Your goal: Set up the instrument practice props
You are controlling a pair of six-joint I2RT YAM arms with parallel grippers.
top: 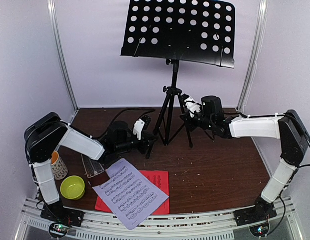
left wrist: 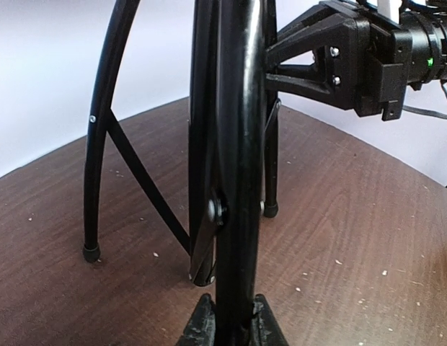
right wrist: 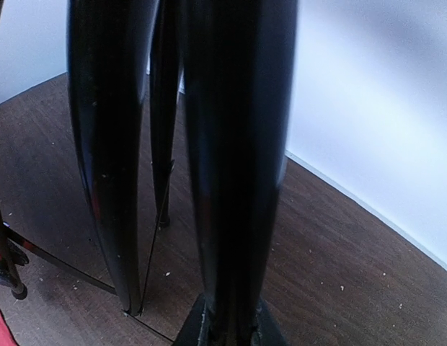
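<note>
Step in hand: positioning black tripod music stand with perforated metal desk [top: 174,80], upright at rear centre of brown wooden table [top: 220,170]. Left gripper [left wrist: 234,324] clamped on tripod leg [left wrist: 238,144]. Right gripper [right wrist: 227,328] clamped on another leg. Next move likely calls for release, then pickup of white music sheet [top: 130,192] at near edge.

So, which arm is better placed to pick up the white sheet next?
Probably the left: the white sheet lies at the near left, close to the left arm. Both jaws hold legs of the music stand, but the right arm sits farther away.
</note>
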